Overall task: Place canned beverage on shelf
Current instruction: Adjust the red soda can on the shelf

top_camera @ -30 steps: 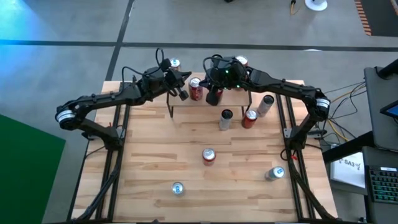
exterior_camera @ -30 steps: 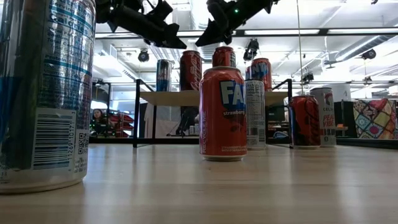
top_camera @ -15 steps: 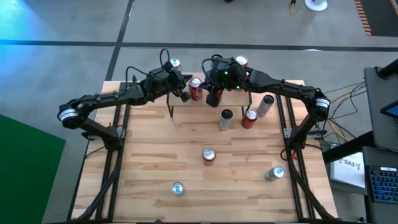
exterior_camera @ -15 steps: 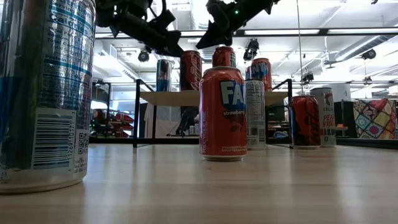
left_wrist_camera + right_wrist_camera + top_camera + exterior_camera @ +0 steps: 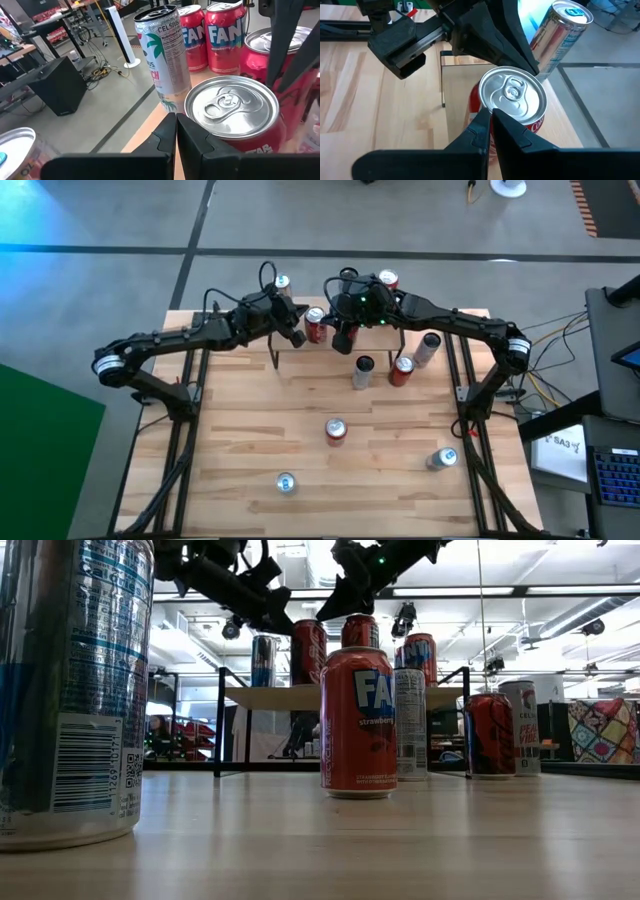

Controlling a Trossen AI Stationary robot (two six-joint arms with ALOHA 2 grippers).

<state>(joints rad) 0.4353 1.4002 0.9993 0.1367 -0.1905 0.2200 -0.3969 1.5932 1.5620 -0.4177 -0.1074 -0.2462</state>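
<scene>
Wood: we see pale slatted planks forming the table (image 5: 300, 440), and a lighter plank topping the shelf (image 5: 335, 338) on thin black legs at its far edge.
Can: the red canned beverage (image 5: 315, 323) stands upright on the shelf; its round silver lid and pull tab show best in the wrist views.
Left end effector (image 5: 297, 337): fingers pressed together, empty, just beside that can's rim.
Right end effector (image 5: 342, 338): also closed, empty, above the lid.
Low view: a red can (image 5: 358, 722) stands up front.
</scene>
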